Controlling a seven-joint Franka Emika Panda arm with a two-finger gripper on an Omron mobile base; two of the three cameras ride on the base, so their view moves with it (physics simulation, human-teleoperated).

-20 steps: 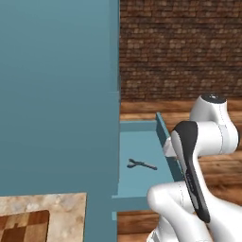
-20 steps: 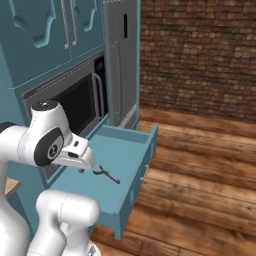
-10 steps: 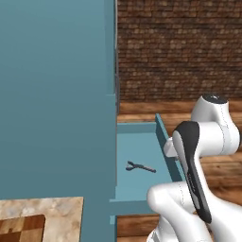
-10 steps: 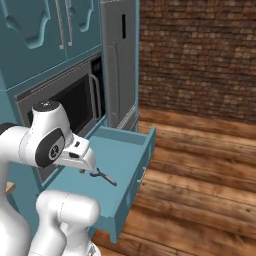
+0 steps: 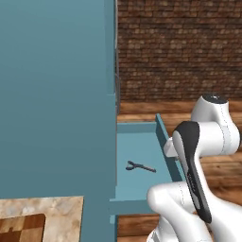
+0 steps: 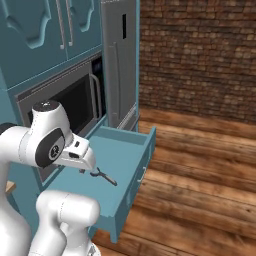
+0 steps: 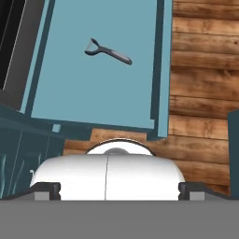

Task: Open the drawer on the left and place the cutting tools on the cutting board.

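Observation:
The teal drawer (image 5: 142, 144) stands pulled out, its floor bare apart from the slim grey tool with a forked head (image 5: 140, 166). That tool also lies on the drawer floor (image 6: 125, 150) as a dark sliver (image 6: 105, 177) just past my hand. My gripper (image 6: 86, 169) hovers above the drawer's near end, open and holding nothing. From the hand, the tool (image 7: 108, 51) lies far ahead in the drawer (image 7: 93, 93), and my fingertips (image 7: 46, 190) stand wide apart. A corner of the wooden cutting board (image 5: 21, 229) shows at lower left. The knife is out of view.
A tall teal cabinet side (image 5: 56, 94) blocks the left. A marble counter (image 5: 52, 208) carries the board. A microwave (image 6: 70, 102) sits above the drawer, a grey fridge (image 6: 120, 60) beside it. Wooden floor (image 6: 200, 170) and a brick wall (image 6: 200, 55) lie to the right.
The whole picture has shifted slightly, so the base has moved a little. The forked tool lies in the same spot in the drawer, and the arm keeps its pose.

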